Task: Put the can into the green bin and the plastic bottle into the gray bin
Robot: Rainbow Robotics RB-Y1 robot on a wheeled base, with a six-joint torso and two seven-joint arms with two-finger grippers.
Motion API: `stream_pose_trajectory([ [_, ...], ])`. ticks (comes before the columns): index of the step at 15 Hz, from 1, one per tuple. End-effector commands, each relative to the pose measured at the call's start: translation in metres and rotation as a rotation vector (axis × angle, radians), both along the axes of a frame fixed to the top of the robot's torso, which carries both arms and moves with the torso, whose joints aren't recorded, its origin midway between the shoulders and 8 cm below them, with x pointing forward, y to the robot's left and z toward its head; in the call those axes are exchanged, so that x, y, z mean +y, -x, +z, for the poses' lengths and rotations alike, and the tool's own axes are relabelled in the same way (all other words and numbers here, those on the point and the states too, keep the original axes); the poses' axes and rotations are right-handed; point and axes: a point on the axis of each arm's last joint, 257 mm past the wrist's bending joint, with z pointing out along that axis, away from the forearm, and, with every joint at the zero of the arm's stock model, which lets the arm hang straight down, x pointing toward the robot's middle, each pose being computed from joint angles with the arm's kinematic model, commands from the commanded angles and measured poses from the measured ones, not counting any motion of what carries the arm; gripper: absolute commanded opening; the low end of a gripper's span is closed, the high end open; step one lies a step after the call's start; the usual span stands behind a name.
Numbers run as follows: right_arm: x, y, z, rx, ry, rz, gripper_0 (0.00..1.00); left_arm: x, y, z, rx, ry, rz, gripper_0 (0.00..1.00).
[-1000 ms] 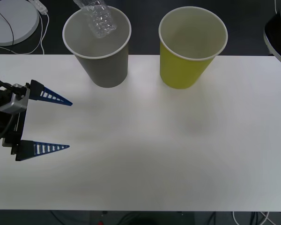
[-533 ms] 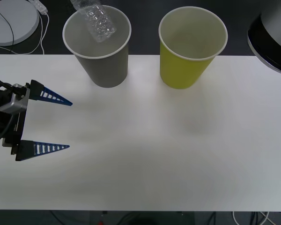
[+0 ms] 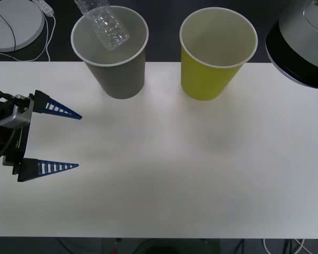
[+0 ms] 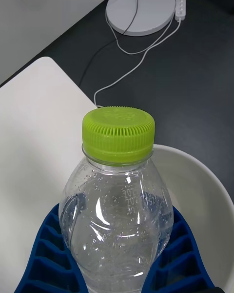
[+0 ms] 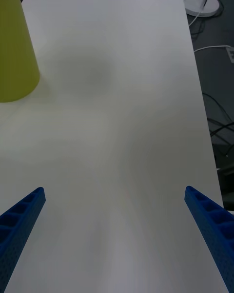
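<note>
Right gripper (image 4: 117, 254) clamped around plastic bottle (image 3: 102, 24), tilted base-down inside gray bin (image 3: 115, 74) mouth; left gripper (image 3: 77, 140) spread wide, idle over worktop (image 3: 191, 174).

Left hand (image 3: 78, 140): two long tapered blue fingers (image 3: 57, 109), ribbed with pale slots along their sides, pointed tips. They mount on a black bracket with a small silver-gray block at the base; thin black cables loop off behind it. Right hand (image 4: 117, 254): same blue plastic, finger faces molded in an open lattice of cells. Right arm (image 3: 302, 42): rounded silver-gray housing with a glossy black band.
</note>
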Motion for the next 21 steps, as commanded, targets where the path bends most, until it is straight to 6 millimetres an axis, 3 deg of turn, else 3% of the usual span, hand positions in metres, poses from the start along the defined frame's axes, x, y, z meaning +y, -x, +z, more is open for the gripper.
stream_pose_trajectory([
  [1, -0.0001, -0.0001, -0.0001, 0.000, 0.001, 0.000, 0.00, 0.0000, 0.0000, 0.0000, 0.000, 0.000, 0.000, 1.00],
  [6, -0.0003, -0.0003, -0.0001, -0.001, 0.002, -0.001, 0.00, 0.0000, 0.0000, 0.0000, 0.000, 0.000, 0.000, 1.00],
  [7, -0.0010, -0.0009, -0.0001, -0.002, 0.002, -0.003, 0.27, 0.0000, 0.0000, 0.0000, 0.000, 0.000, 0.000, 1.00],
  [8, -0.0013, -0.0015, 0.0003, -0.004, 0.002, -0.003, 0.85, 0.0000, 0.0000, 0.0000, 0.000, 0.000, 0.000, 1.00],
  [9, -0.0011, -0.0016, 0.0006, -0.005, 0.001, -0.003, 1.00, 0.0000, 0.0000, 0.0000, 0.000, 0.000, 0.000, 1.00],
  [21, -0.0006, -0.0025, 0.0026, -0.014, -0.001, 0.001, 1.00, 0.0000, 0.0000, 0.0000, 0.000, 0.000, 0.000, 1.00],
])
